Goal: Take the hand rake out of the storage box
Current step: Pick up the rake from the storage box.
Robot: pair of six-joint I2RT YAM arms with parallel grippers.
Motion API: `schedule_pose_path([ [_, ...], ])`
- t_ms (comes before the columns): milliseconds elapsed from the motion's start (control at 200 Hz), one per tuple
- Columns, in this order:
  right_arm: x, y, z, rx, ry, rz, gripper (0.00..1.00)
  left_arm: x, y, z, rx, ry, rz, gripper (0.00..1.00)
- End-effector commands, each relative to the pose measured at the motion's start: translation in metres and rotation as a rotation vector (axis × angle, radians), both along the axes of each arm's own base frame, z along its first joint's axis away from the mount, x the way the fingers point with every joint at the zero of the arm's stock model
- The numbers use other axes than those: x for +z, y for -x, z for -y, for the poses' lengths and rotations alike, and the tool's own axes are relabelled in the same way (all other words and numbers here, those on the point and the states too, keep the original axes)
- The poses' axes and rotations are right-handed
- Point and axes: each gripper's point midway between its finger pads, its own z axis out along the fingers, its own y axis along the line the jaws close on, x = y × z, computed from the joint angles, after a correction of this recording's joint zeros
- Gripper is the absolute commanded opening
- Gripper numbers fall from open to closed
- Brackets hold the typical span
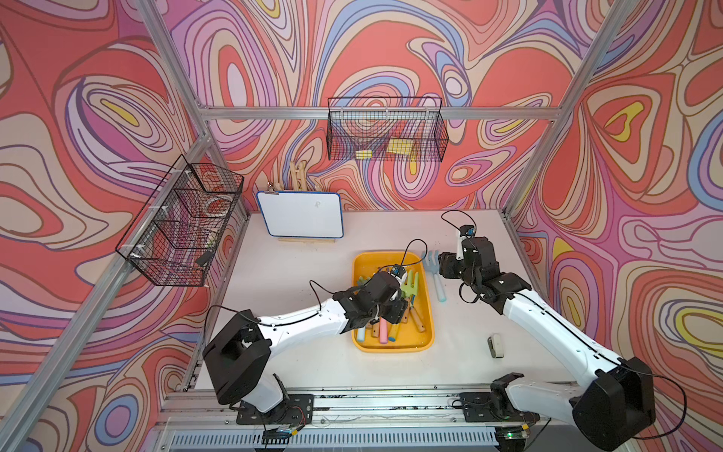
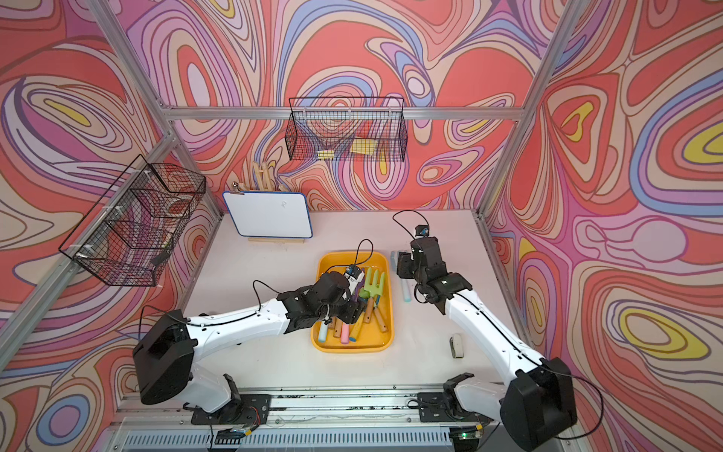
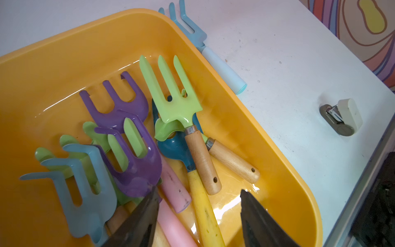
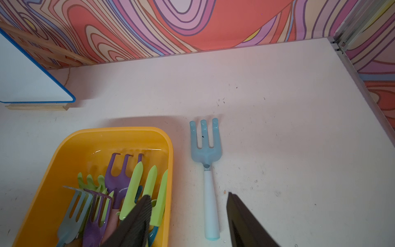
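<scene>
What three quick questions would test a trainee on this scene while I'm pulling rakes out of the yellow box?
1. True or false: the left gripper hovers open over the storage box.
2. How many rakes lie on the table outside the storage box? A) none, B) one, C) three.
3. Fill in: the light green rake on top of the pile has a ___ handle.
Key: 1 true; 2 B, the light blue rake; 3 wooden.
</scene>
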Motion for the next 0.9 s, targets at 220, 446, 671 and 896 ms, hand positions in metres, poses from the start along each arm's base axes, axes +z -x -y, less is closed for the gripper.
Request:
schedule_pose_path([
  [220, 0.01, 0.003, 0.014, -0.083, 0.0, 0.056, 0.61, -0.021, -0.006, 0.015, -0.01, -0.051, -0.015, 0.66],
  [446, 0.018, 0.01, 0.026, -0.134, -0.005, 0.098, 0.61, -0.036, -0.009, 0.018, -0.021, -0.082, -0.021, 0.66],
  [671, 0.017, 0.009, 0.025, -0.129, -0.011, 0.102, 0.61, -0.038, -0.01, 0.018, -0.019, -0.093, -0.013, 0.66],
  [896, 0.019, 0.01, 0.023, -0.119, -0.02, 0.11, 0.6, -0.049, -0.007, 0.027, -0.044, -0.098, -0.036, 0.64],
])
